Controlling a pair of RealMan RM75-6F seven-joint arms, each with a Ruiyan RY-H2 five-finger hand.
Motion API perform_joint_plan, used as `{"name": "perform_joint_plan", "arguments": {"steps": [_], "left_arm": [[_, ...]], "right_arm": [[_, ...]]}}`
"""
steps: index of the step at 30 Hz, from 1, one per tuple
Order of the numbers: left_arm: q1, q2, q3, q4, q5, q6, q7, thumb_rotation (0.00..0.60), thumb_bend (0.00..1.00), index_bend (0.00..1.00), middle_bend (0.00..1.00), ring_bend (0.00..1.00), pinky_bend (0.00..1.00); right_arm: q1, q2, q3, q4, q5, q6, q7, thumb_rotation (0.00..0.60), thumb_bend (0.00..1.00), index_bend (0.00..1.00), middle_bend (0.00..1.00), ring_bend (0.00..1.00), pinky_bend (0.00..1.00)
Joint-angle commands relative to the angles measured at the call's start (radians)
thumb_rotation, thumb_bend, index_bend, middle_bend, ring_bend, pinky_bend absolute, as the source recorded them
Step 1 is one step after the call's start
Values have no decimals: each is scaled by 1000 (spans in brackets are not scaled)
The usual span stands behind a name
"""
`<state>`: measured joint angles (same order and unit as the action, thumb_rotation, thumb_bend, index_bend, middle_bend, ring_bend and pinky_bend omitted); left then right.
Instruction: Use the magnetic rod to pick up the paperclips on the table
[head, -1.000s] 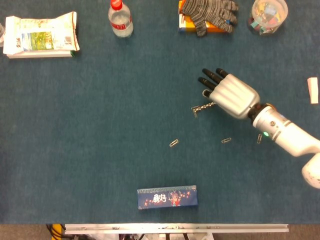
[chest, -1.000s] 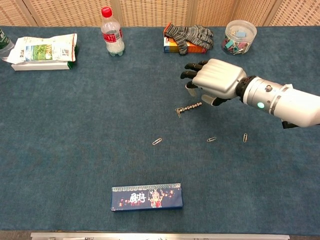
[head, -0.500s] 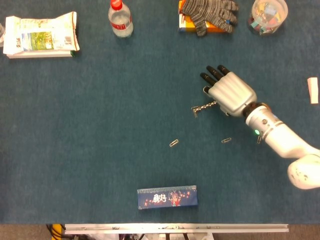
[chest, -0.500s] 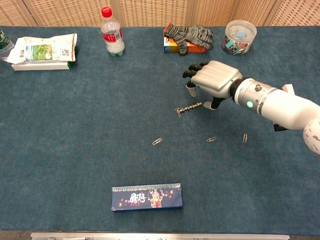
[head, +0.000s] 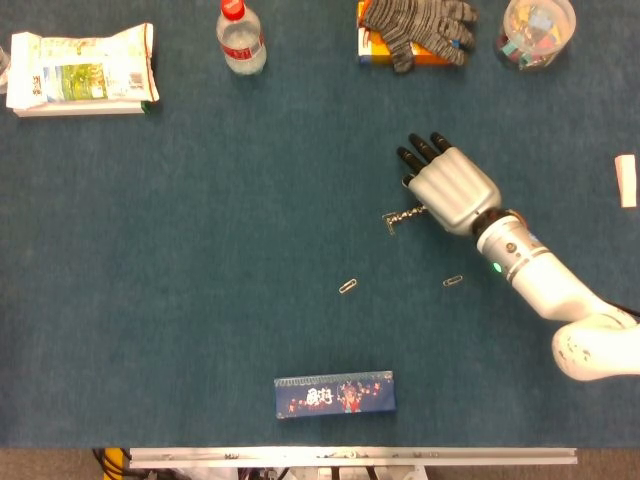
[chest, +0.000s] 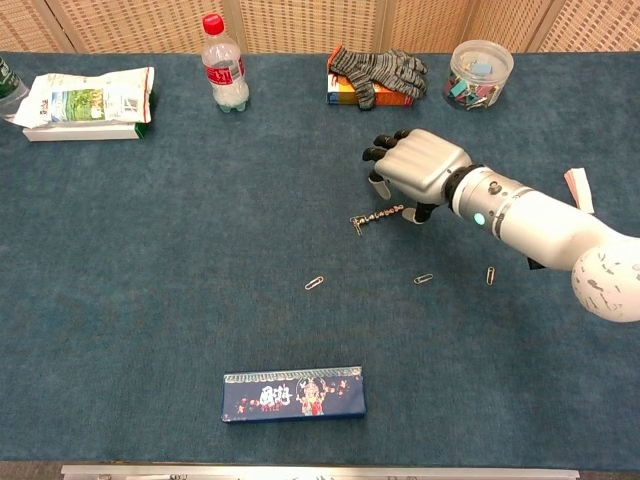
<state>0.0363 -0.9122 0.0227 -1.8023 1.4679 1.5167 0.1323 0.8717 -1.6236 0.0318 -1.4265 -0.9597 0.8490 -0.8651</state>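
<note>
1. While your right robot hand (head: 452, 190) (chest: 418, 170) is over the right half of the tabletop (head: 200, 300) (chest: 150, 300), its back faces up and its dark fingertips (head: 418, 151) (chest: 381, 148) point toward the far edge.
2. You can see the magnetic rod (head: 408, 215) (chest: 383, 214) with one end under the robot hand; the pictures do not show if the fingers pinch it, so I cannot tell.
3. A paperclip (head: 389, 224) (chest: 355, 225) hangs at the free end of the rod.
4. Three loose paperclips lie nearer the front edge: one (head: 348, 287) (chest: 314, 283) left of the rod, one (head: 453, 281) (chest: 423, 279) below the wrist, and one (chest: 490, 275) beside the forearm, seen only in the chest view.
5. Your left robot hand is not seen in any view.
6. At the far edge stand a bottle (head: 241, 38) (chest: 224, 64), a glove (head: 415, 28) (chest: 378, 68) on an orange box, and a clear jar (head: 538, 34) (chest: 478, 74).
7. A snack bag (head: 80, 70) (chest: 88, 101) is at the far left corner, and a blue box (head: 334, 394) (chest: 293, 393) lies near the front edge.
</note>
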Motion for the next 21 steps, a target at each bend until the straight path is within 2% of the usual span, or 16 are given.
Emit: {"name": "perform_joint_plan", "arguments": {"steps": [1,21], "left_arm": [[0,0,0,0,0,0,0,600,185,501,49,0,0],[1,6,0,-3,1,0,-14,600,185,502,49,0,0]], "right_arm": [[1,-4,-6,6,7,4,-4,600,266,465,119,14,141],[16,-39,-26,40,13,15,-11,600,266,491,119,14,137]]}}
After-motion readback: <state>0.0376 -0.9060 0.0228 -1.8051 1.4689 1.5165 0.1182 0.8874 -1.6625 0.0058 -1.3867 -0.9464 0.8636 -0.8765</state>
